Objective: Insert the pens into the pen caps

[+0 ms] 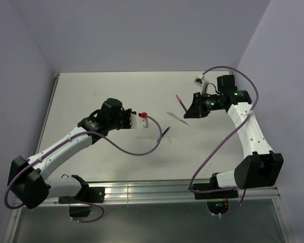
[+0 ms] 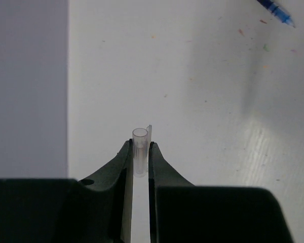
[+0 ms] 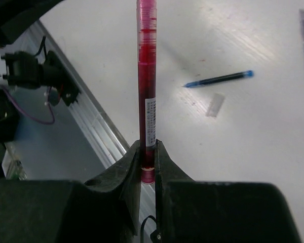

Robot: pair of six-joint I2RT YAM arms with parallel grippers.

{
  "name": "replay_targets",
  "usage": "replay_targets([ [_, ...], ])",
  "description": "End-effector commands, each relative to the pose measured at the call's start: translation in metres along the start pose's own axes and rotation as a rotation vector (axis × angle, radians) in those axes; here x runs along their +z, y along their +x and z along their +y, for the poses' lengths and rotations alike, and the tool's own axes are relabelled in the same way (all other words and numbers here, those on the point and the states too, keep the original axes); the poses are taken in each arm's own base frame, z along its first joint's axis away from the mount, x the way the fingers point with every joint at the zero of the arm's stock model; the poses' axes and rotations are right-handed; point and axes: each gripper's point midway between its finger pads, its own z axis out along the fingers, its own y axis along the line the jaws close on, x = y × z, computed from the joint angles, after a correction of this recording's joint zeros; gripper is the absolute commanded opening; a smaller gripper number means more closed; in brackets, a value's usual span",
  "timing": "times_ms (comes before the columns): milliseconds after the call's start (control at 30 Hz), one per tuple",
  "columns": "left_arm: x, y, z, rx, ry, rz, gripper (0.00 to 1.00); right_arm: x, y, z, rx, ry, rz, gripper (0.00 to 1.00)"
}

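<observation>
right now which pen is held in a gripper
The red pen, clamped in the right gripper; the blue pen and clear-grey pen lie loose on the table.

Looking like a robotics lab test cell. Showing a white bench (image 1: pixel 116 86) boxed in by plain lilac walls (image 1: pixel 142 30) along its far and side edges. Showing an aluminium rail (image 1: pixel 142 191) running along the near edge, carrying a left arm (image 1: pixel 61 149) and a right arm (image 1: pixel 248 131) towards the near corners, both trailing loose purple cables (image 1: pixel 137 153) and exposed wiring.
</observation>
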Motion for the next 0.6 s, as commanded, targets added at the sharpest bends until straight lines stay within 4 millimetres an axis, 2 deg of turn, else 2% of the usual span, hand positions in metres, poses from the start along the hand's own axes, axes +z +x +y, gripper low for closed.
replay_targets([
  [0,-0.025,-0.022,0.034,0.138,-0.244,-0.077,0.00,0.019,0.005,0.024,-0.116,-0.020,0.039,0.00],
  [33,-0.042,-0.036,0.048,0.190,-0.339,-0.124,0.00,0.023,0.008,0.027,-0.131,-0.018,0.056,0.00],
  [67,-0.039,-0.032,0.038,0.219,-0.341,-0.132,0.00,0.031,0.011,0.038,-0.158,-0.039,0.084,0.00],
  [100,-0.044,-0.035,0.037,0.243,-0.383,-0.122,0.00,0.035,0.012,0.042,-0.167,-0.047,0.096,0.00],
  [133,-0.058,-0.047,0.048,0.290,-0.466,-0.154,0.00,0.041,0.014,0.042,-0.160,-0.053,0.118,0.00],
  [167,-0.054,-0.047,0.036,0.326,-0.461,-0.157,0.00,0.045,0.013,0.052,-0.183,-0.071,0.130,0.00],
  [267,-0.059,-0.048,0.036,0.398,-0.525,-0.121,0.00,0.055,0.015,0.059,-0.203,-0.081,0.169,0.00],
  [433,-0.066,-0.059,0.031,0.511,-0.594,-0.105,0.00,0.076,0.033,0.080,-0.271,-0.114,0.253,0.00],
  [567,-0.070,-0.070,0.022,0.580,-0.623,-0.120,0.00,0.082,0.033,0.091,-0.308,-0.123,0.269,0.00],
])
